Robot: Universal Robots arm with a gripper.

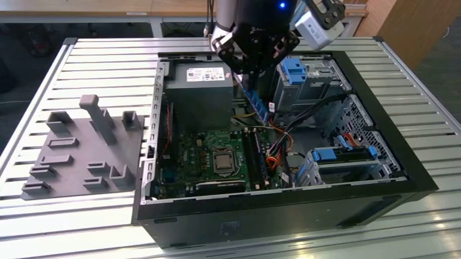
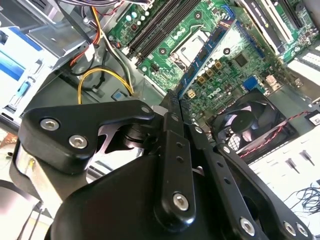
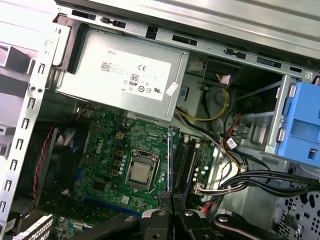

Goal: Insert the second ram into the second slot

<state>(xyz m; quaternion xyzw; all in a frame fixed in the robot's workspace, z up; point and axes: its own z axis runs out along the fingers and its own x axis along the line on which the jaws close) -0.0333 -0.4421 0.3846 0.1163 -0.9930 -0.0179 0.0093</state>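
The tool (image 1: 249, 81) is clamped shut on the long, thin blue circuit-board stick (image 1: 258, 105). The stick hangs edge-down over the black memory slots (image 1: 253, 154), clear of them, beside the grey metal power supply box (image 1: 200, 91) inside the open black computer case (image 1: 288, 213).

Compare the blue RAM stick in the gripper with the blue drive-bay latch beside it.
The second ram is thin and flat; the drive-bay latch is chunky. The second ram hangs in the gripper above the motherboard; the drive-bay latch sits mounted, untouched. Both are blue.
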